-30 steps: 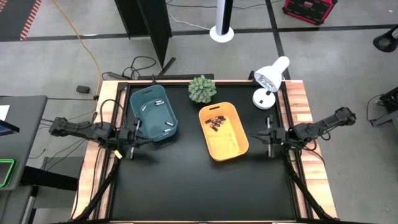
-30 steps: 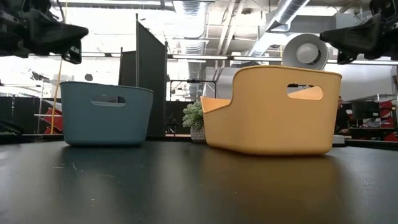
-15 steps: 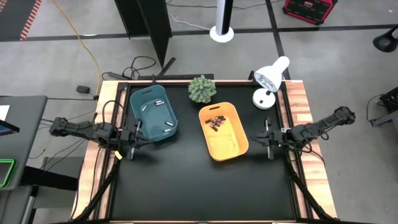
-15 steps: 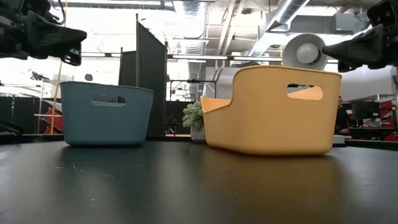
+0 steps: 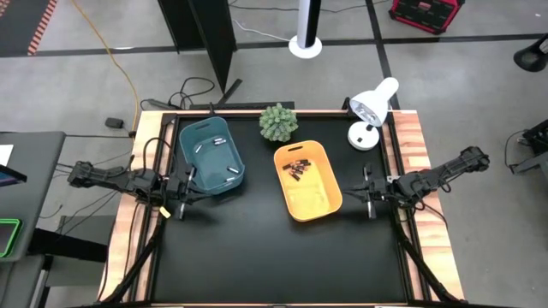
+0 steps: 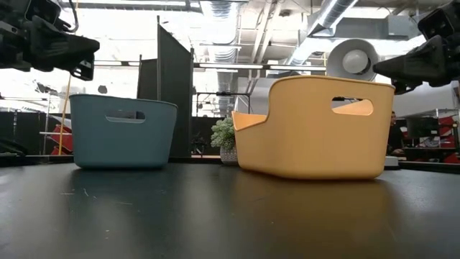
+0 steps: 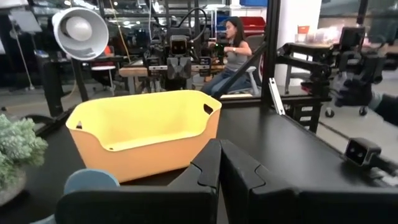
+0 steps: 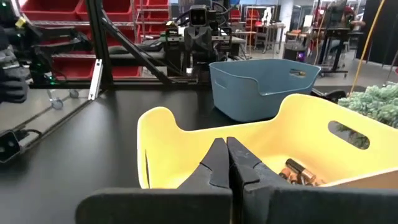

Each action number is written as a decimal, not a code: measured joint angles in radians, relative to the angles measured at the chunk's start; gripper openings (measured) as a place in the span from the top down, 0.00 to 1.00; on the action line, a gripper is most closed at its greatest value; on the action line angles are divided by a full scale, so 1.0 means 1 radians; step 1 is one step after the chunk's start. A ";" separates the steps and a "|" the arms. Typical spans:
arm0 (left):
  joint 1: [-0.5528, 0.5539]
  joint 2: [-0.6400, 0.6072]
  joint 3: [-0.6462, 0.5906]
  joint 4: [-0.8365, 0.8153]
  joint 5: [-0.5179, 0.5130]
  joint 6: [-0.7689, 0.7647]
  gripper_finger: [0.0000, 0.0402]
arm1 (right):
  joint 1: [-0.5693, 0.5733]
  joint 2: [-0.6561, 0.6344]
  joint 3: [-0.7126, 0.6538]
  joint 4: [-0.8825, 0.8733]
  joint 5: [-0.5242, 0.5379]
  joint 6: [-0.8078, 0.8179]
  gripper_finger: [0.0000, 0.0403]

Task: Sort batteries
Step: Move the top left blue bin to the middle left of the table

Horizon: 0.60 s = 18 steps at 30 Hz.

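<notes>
Over the last second my right gripper (image 5: 369, 204) had crept slightly inward toward the yellow bin (image 5: 308, 181), clenched and empty; the left gripper (image 5: 181, 198) (also clenched, empty) waited beside the blue bin (image 5: 211, 155). Sorting looked finished: dark batteries (image 5: 296, 168) clustered in yellow, pale batteries (image 5: 214, 143) in blue.

1. Grey concrete floor (image 5: 77, 257) surrounds the bench (image 5: 257, 257), which has a black top and wooden edges.
2. A black partition panel (image 5: 201, 34) stands at 11 o'clock from the bench.
3. A white round stand base (image 5: 305, 44) sits on the floor at 12 o'clock.
4. A red crate (image 5: 425, 13) lies at 1 o'clock.
5. A yellow cable (image 5: 120, 73) runs across the floor at 10 o'clock.
6. Ceiling ducts (image 6: 330, 14) hang overhead.
7. Red storage bins (image 8: 68, 12) line a rack.
8. A person (image 7: 235, 53) sits at a desk far off.
</notes>
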 joint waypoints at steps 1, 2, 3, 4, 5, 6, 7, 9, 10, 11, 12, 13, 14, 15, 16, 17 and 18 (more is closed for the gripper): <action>0.000 0.000 0.000 0.000 0.000 -0.022 1.00 | 0.000 0.000 0.000 0.000 0.000 0.005 1.00; 0.000 0.000 0.000 0.000 0.000 -0.040 1.00 | 0.000 0.000 0.000 0.000 0.000 0.018 1.00; 0.000 0.000 0.000 0.000 0.000 -0.050 1.00 | 0.000 0.000 0.000 0.000 0.000 0.028 1.00; 0.000 0.000 0.000 0.000 0.000 -0.051 1.00 | 0.000 0.000 0.000 -0.001 0.000 0.031 1.00; 0.000 0.000 0.000 0.000 0.000 -0.051 1.00 | 0.000 0.000 0.000 -0.001 0.000 0.032 1.00; 0.000 0.000 0.000 0.000 0.000 -0.052 1.00 | 0.000 0.000 0.000 -0.001 0.000 0.032 1.00; 0.000 0.000 0.000 0.000 0.000 -0.053 1.00 | 0.000 0.000 0.000 -0.001 0.000 0.032 1.00; 0.000 0.000 0.000 0.000 -0.001 -0.054 1.00 | 0.000 0.000 0.000 -0.001 0.000 0.032 1.00; 0.000 0.000 0.000 0.000 -0.001 -0.054 1.00 | 0.000 0.000 0.000 -0.002 0.000 0.032 1.00; 0.000 0.000 0.000 0.000 -0.001 -0.054 1.00 | 0.000 0.000 0.000 -0.002 0.000 0.032 1.00; 0.000 0.000 0.000 0.000 -0.001 -0.054 1.00 | -0.001 0.000 0.000 -0.002 0.000 0.032 1.00; 0.000 0.000 0.000 0.000 -0.001 -0.054 1.00 | -0.002 0.000 0.000 -0.002 0.000 0.032 1.00; 0.000 0.000 0.000 0.000 -0.001 -0.054 1.00 | -0.002 0.000 0.000 -0.001 0.000 0.032 1.00; 0.000 0.000 0.000 0.004 -0.002 -0.056 1.00 | -0.002 0.000 0.000 0.000 0.000 0.032 1.00; 0.000 0.000 0.000 0.022 -0.002 -0.065 1.00 | -0.002 0.000 0.000 0.002 0.000 0.032 1.00; 0.000 0.000 0.000 0.047 -0.002 -0.085 1.00 | -0.002 0.000 0.000 0.005 0.001 0.032 1.00; 0.000 0.000 0.000 0.072 -0.002 -0.113 1.00 | -0.002 0.000 0.000 0.013 0.001 0.032 1.00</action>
